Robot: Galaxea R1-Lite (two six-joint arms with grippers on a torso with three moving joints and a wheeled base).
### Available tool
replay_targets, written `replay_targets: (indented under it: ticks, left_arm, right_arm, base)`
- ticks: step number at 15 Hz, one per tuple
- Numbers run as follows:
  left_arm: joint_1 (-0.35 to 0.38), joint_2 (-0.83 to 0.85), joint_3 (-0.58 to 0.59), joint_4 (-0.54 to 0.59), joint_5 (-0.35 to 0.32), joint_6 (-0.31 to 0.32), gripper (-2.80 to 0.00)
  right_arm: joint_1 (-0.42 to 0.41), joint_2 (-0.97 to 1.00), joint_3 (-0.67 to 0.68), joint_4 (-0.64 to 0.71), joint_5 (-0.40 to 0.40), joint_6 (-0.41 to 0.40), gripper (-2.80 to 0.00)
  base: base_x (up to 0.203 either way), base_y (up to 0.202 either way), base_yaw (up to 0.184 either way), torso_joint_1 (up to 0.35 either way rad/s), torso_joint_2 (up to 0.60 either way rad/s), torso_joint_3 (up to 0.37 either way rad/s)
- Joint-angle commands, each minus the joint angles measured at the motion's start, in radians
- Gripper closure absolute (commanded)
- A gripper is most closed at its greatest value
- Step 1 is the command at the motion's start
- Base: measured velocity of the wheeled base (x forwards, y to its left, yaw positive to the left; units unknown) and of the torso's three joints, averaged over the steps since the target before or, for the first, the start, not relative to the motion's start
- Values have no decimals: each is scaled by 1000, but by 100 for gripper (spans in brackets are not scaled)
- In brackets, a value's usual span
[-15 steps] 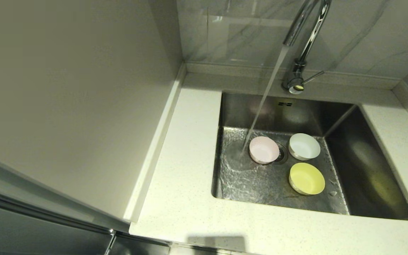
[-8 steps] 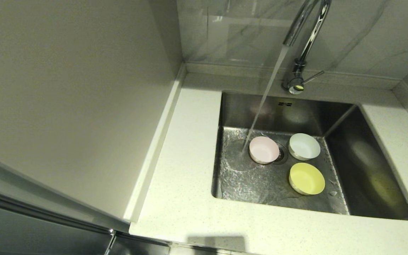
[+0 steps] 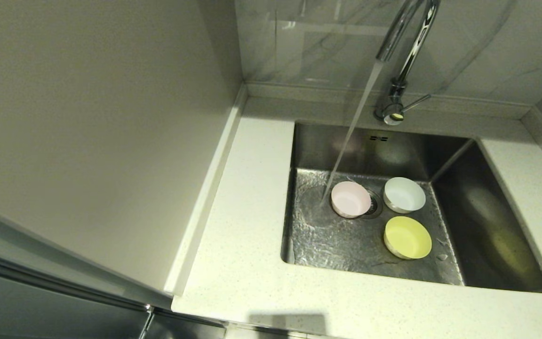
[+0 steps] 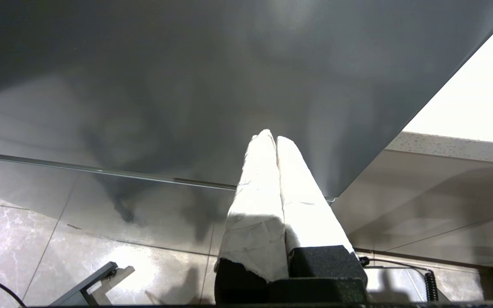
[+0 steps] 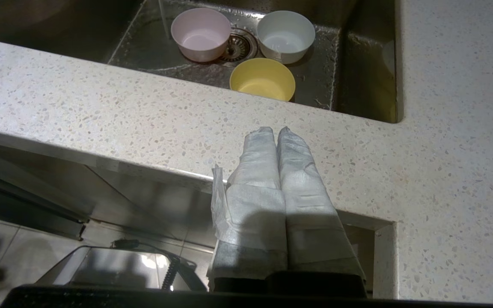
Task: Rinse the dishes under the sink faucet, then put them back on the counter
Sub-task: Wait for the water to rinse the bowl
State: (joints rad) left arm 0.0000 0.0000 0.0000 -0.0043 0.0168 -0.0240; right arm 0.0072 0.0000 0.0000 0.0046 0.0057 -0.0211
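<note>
- Head view: a corner of off-white speckled counter (image 3: 247, 245) runs below grey marbled wall tiles, with a plain panel on the far side from the sink (image 3: 497, 226). The sink faucet (image 3: 400, 61) is running, and its stream lands on the sink floor just beside the pink bowl (image 3: 351, 199), not into it. The pink bowl sits against the drain (image 3: 373, 203); the white bowl (image 3: 404, 194) is on the drain's other side, and the yellow-green bowl (image 3: 407, 237) lies nearer the sink's front wall. No arm shows in this view.
- Left wrist view: the left gripper (image 4: 275, 141) hangs low beside a dark cabinet front, away from the sink, its taped fingers pressed together and empty.
- Right wrist view: the right gripper (image 5: 277, 133) sits above the counter's front edge, short of the sink, fingers clenched on nothing. All three bowls stand upright in the sink beyond it.
- Progress, as I judge it: only the water is on. No bowl has been lifted, held under the stream or set on the counter, so all three rinses and placements remain.
</note>
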Motion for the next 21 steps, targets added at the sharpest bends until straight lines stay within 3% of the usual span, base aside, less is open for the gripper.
replay_targets:
  ticks: [1, 21]
  left_arm:
    - [0, -2, 0, 0, 0, -1, 0]
    - [0, -2, 0, 0, 0, -1, 0]
  right_arm:
    - [0, 2, 0, 0, 0, 0, 0]
    - [0, 2, 0, 0, 0, 0, 0]
  base:
    - [0, 0, 0, 0, 0, 0]
    - [0, 0, 0, 0, 0, 0]
